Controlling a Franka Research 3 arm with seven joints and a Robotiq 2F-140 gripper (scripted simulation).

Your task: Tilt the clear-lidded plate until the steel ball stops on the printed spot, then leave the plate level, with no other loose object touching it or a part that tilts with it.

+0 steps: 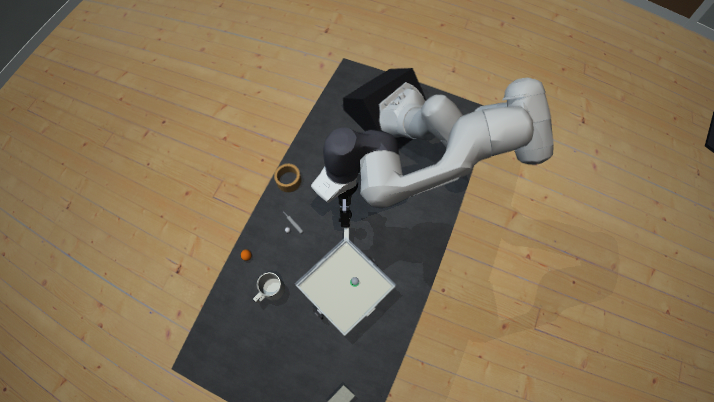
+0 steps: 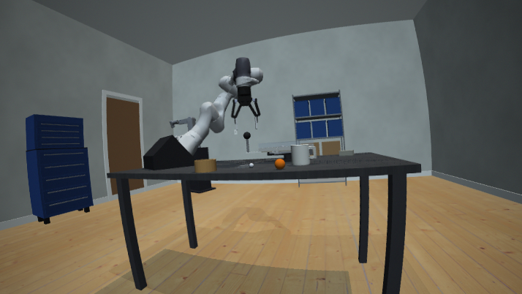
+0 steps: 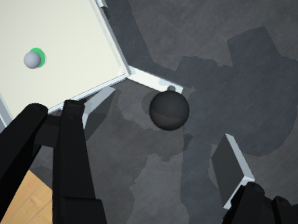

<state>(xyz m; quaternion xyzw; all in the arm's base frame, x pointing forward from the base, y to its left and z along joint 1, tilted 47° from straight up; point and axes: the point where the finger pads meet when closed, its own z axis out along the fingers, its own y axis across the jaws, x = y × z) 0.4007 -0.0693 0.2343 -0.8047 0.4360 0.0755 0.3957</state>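
The square clear-lidded plate [image 1: 345, 286] with a cream floor sits on the dark table and looks level in the side view [image 2: 275, 147]. The steel ball [image 1: 354, 281] rests on the green printed spot, also shown in the wrist view [image 3: 31, 59]. A handle stick topped by a black knob [image 2: 247, 135] rises from the plate's near corner; the knob also shows in the wrist view [image 3: 168, 110]. My gripper [image 2: 245, 123] is open and empty, above the knob, with its fingertips clear of it. It also shows in the top view [image 1: 344, 210].
A white mug [image 1: 268, 286] stands left of the plate. An orange ball [image 1: 245, 255], a small white ball [image 1: 287, 230], a thin grey rod [image 1: 293, 222] and a tan ring [image 1: 287, 176] lie further left. A black box [image 1: 382, 97] holds the arm's base.
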